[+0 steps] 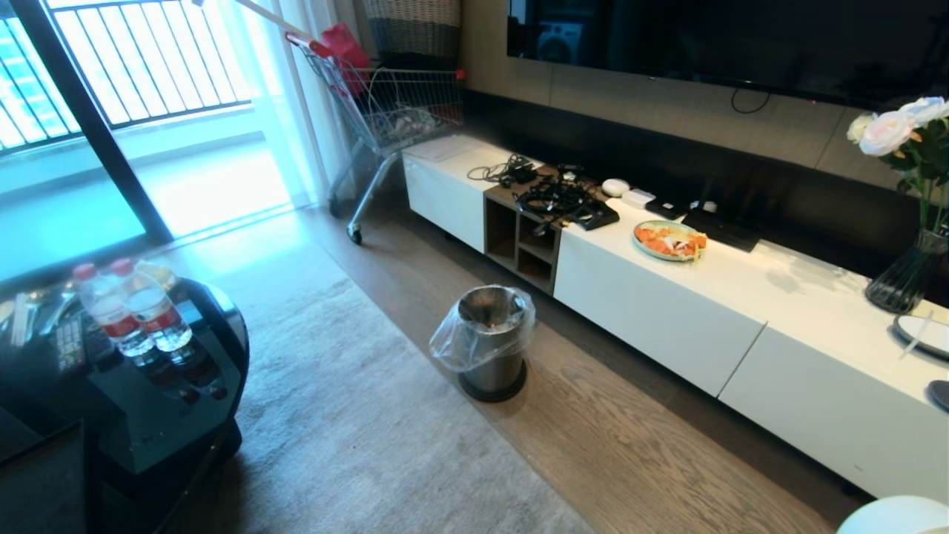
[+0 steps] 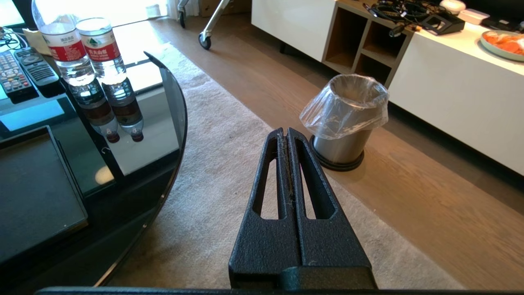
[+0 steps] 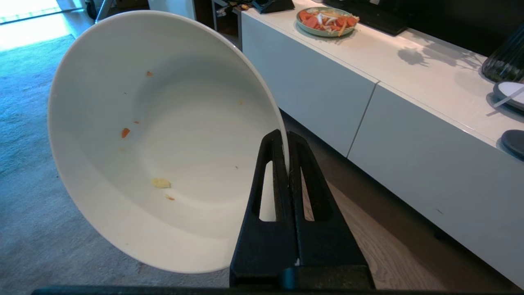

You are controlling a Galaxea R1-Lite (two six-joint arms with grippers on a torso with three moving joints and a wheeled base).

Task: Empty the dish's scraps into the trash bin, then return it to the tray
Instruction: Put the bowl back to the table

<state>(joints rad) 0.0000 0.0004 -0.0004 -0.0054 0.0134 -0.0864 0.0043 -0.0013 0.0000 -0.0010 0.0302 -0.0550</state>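
Observation:
My right gripper (image 3: 285, 137) is shut on the rim of the dish (image 3: 163, 139), a deep white bowl held tipped on its side above the rug. A few scraps (image 3: 161, 183) cling inside: a pale yellow bit and small orange flecks. In the head view only the dish's edge (image 1: 897, 517) shows, at the bottom right corner. The trash bin (image 1: 493, 341), steel with a clear liner, stands on the wood floor ahead, some way from the dish. My left gripper (image 2: 285, 132) is shut and empty, hanging over the rug short of the trash bin (image 2: 346, 119). The black tray (image 2: 32, 192) lies on the glass table.
A dark glass table (image 1: 215, 326) on the left carries two water bottles (image 1: 137, 311) and remotes (image 2: 24, 73). A long white cabinet (image 1: 667, 311) on the right holds a plate of orange food (image 1: 669, 240), cables and a vase (image 1: 904, 274). A shopping cart (image 1: 393, 111) stands at the back.

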